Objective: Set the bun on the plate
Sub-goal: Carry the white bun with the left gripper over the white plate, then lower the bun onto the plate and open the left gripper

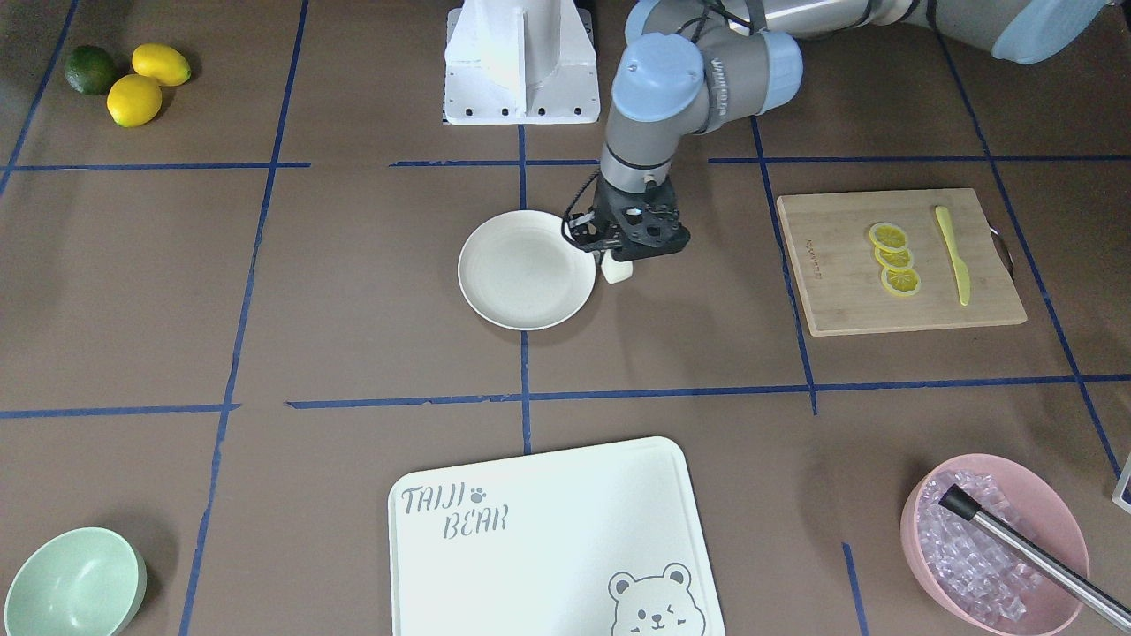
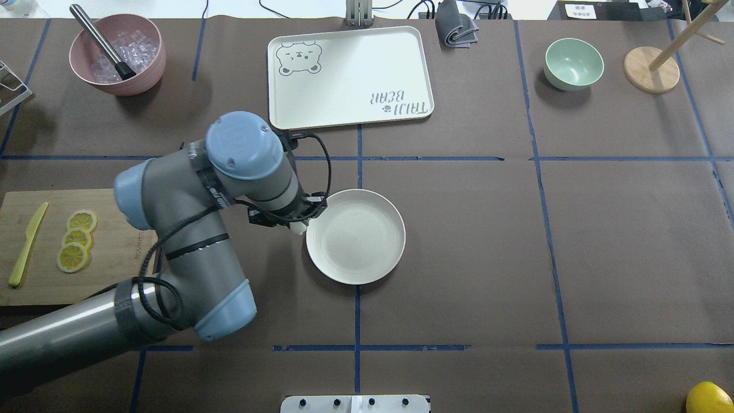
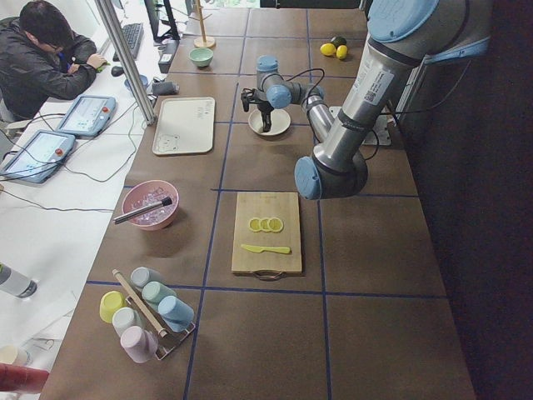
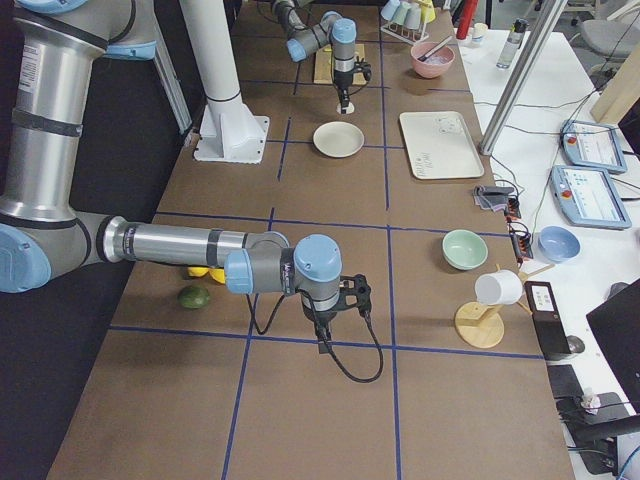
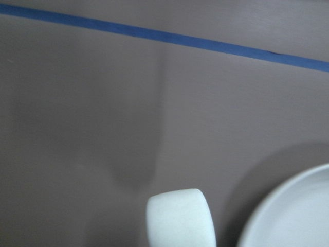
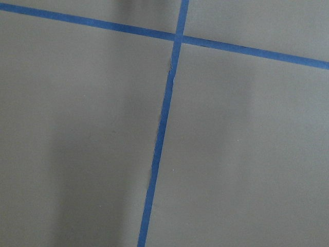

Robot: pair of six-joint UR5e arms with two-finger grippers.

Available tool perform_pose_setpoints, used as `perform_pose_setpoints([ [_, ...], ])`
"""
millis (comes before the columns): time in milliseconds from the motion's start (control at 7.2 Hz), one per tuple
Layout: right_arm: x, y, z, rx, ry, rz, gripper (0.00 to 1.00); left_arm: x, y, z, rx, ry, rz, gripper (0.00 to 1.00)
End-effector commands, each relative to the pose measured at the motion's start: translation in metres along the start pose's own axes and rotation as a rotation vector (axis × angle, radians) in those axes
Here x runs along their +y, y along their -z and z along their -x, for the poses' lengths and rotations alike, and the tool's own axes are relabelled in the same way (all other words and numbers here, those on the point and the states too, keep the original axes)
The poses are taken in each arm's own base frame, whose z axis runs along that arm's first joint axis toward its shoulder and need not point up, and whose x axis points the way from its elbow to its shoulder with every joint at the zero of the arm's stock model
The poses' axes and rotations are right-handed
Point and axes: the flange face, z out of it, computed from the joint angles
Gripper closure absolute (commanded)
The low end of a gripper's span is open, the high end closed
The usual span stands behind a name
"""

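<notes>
The bun (image 1: 618,270) is a small white rounded block hanging just off the rim of the round cream plate (image 1: 495,283), on its side toward the cutting board. My left gripper (image 1: 622,258) points straight down and is shut on the bun, holding it slightly above the table. In the left wrist view the bun (image 5: 180,218) fills the bottom edge, with the plate rim (image 5: 288,211) to its right. The fingers themselves are hidden by the gripper body. My right gripper (image 4: 322,343) hovers over bare table far from the plate; I cannot tell whether it is open or shut.
A bamboo cutting board (image 1: 839,291) carries lemon slices (image 1: 894,258) and a yellow knife (image 1: 953,254). A bear-printed tray (image 1: 548,530), a pink bowl of ice (image 1: 994,543), a mint-green bowl (image 1: 75,583) and whole lemons with a lime (image 1: 132,79) stand around the edges.
</notes>
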Motion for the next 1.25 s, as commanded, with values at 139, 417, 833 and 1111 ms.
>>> perform_pose_setpoints([
  [139,0.003,-0.002,-0.001,-0.002,-0.005,0.004,0.0,0.052,-0.047,-0.082,-0.02,0.04,-0.031,0.65],
  [417,0.004,-0.003,-0.002,0.0,-0.007,0.007,0.0,0.052,-0.049,-0.082,-0.02,0.031,-0.031,0.23],
  [833,0.004,-0.002,-0.001,-0.008,-0.003,0.005,0.0,0.037,-0.03,-0.079,-0.014,-0.06,-0.024,0.0],
  [1111,0.004,-0.003,-0.001,-0.013,-0.002,0.006,0.0,-0.002,-0.001,-0.031,-0.02,-0.154,0.09,0.0],
])
